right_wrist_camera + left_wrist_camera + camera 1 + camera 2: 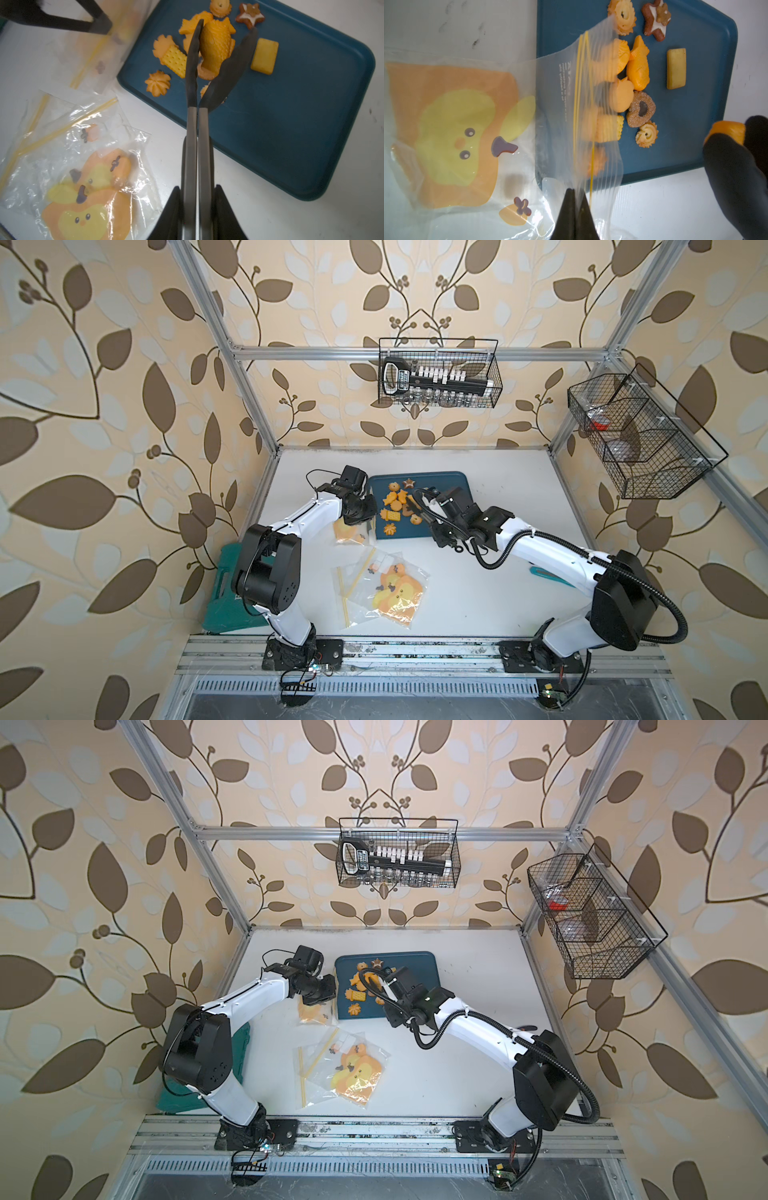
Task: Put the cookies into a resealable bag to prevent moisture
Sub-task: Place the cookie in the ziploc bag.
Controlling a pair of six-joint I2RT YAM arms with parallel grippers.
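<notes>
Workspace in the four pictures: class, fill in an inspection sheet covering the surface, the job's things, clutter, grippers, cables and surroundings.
Surface: white table with a few dark smudges; blue tray on it.
Job's things: cookies loose on the tray; one fish cookie held in the tips of the tongs; resealable bag with its mouth lifted at the tray's edge.
Clutter: spare bags heaped on the table; green case at its left edge; teal object partly hidden by the right arm.
Grippers: left gripper shut on the resealable bag; right gripper shut on the tongs.
Cables: black hose looping along the right arm; thin wire by the left gripper.
Surroundings: back basket, side basket, leaf wallpaper, aluminium frame.
</notes>
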